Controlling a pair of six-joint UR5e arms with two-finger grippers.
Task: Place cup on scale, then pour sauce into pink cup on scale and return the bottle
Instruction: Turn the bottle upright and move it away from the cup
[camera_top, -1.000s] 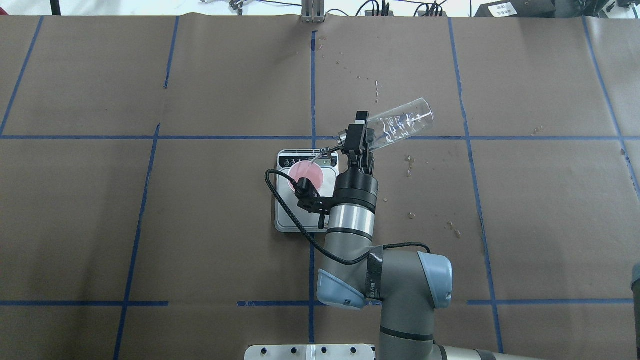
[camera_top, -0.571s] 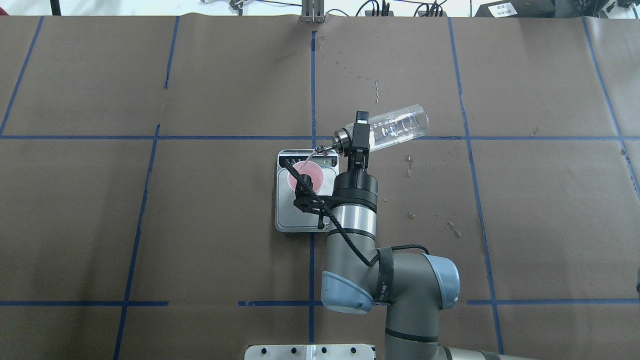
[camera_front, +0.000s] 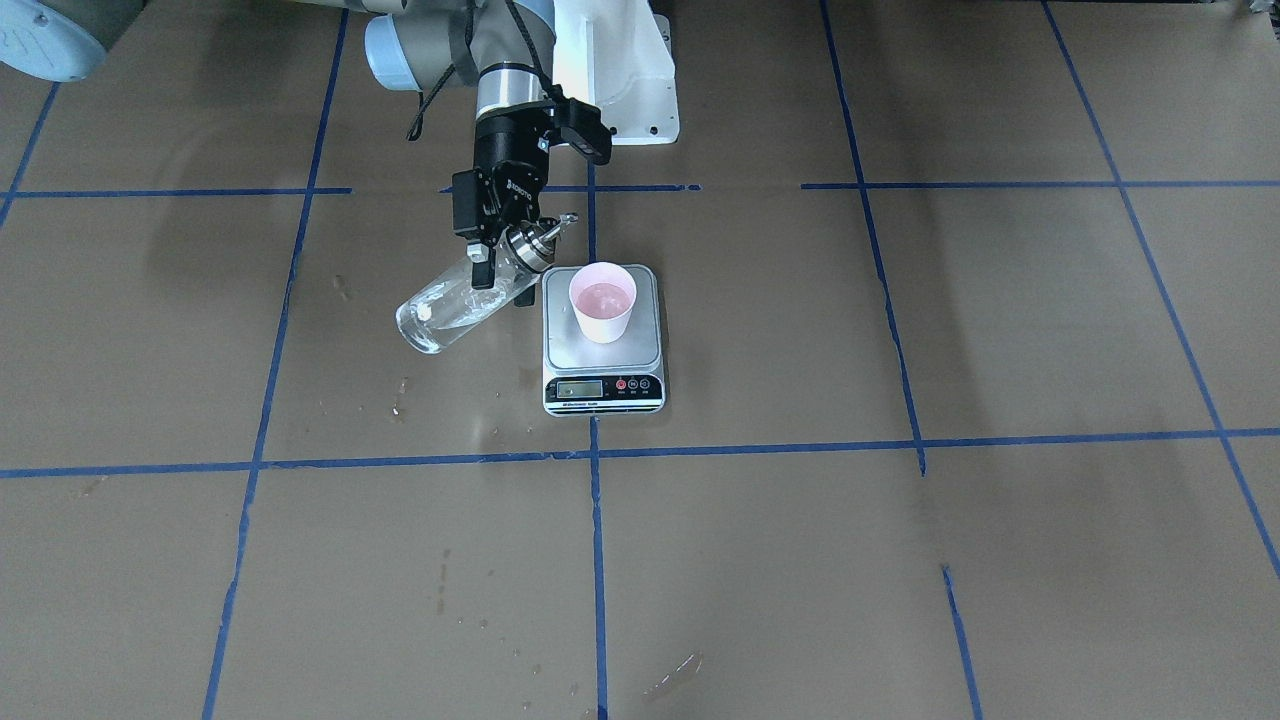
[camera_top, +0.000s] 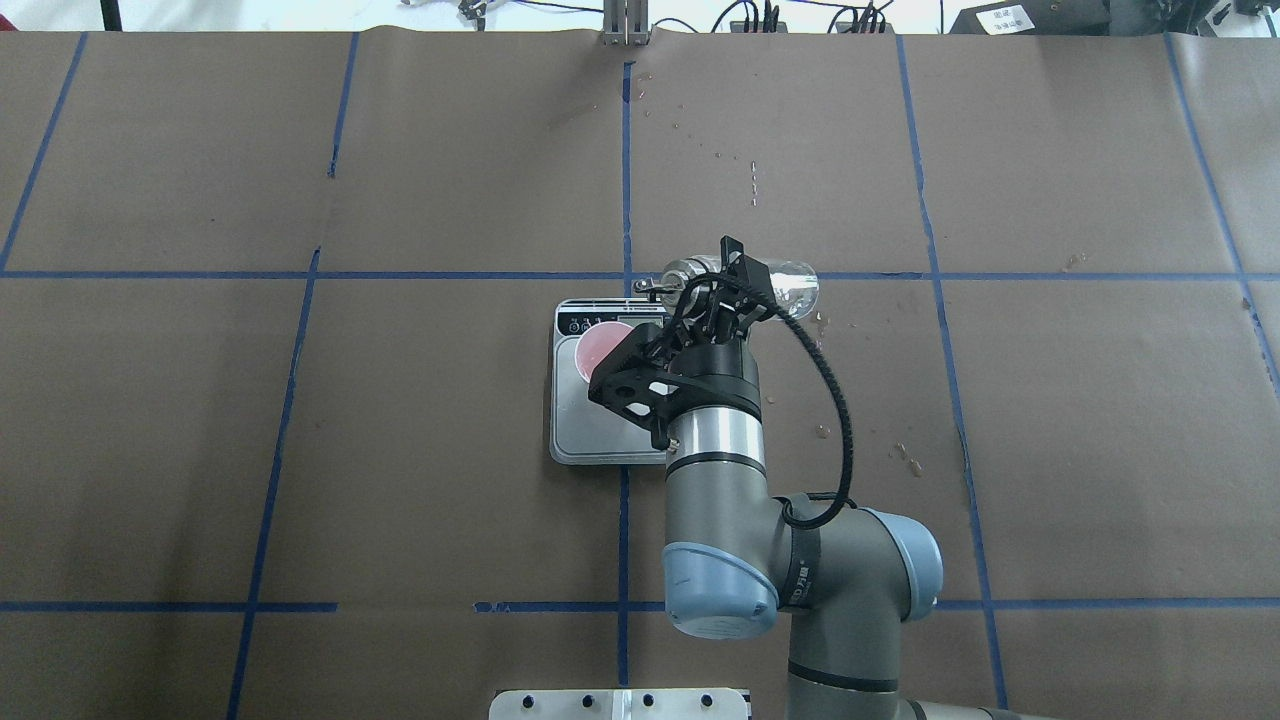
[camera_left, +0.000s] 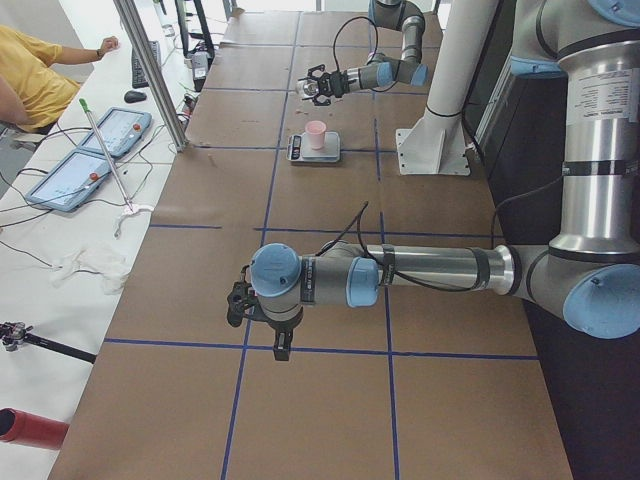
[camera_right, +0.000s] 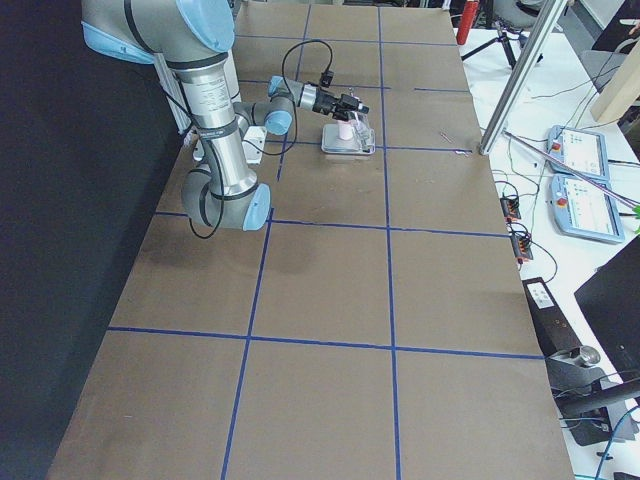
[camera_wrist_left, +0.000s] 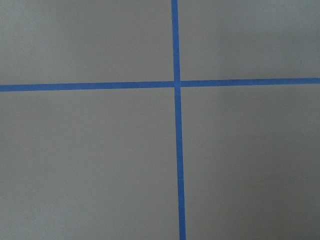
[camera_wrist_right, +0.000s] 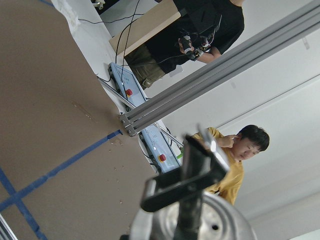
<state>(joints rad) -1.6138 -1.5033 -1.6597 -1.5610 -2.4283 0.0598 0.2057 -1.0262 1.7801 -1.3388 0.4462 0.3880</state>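
Bottle between ROBOTIQ-marked right jaws

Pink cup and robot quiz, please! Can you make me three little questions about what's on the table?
1. True or false: the pink cup stands on the scale.
2. Which arm holds the glass bottle? A: left. B: right.
3. Fill in: the tape lines on the table are ____.

Key: 1 true. 2 B, the right claw grips it. 3 blue.
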